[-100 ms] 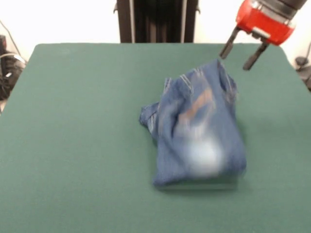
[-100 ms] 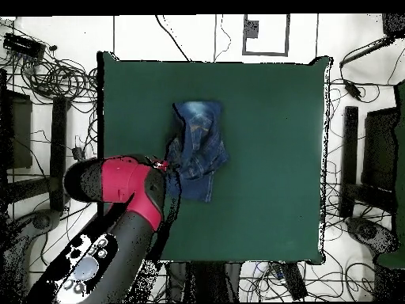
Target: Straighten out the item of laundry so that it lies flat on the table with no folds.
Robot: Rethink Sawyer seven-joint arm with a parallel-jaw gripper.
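Note:
The item of laundry (image 1: 197, 131) is a small pair of blue jeans with a faded whitish patch, bunched in a crumpled, folded heap right of the table's (image 1: 73, 126) middle. It looks blurred. My gripper (image 1: 236, 60) hangs just above the heap's far right corner, open, with its two dark fingers spread and nothing between them. The left fingertip is close to the top edge of the cloth. From overhead the jeans (image 2: 198, 146) lie near the middle of the table (image 2: 269, 158), and the red arm head (image 2: 130, 190) covers the gripper at their edge.
Cables and equipment (image 2: 47, 79) lie on the floor around the table. The black pedestal (image 1: 155, 19) stands behind the far edge. Green tabletop surrounds the jeans on every side.

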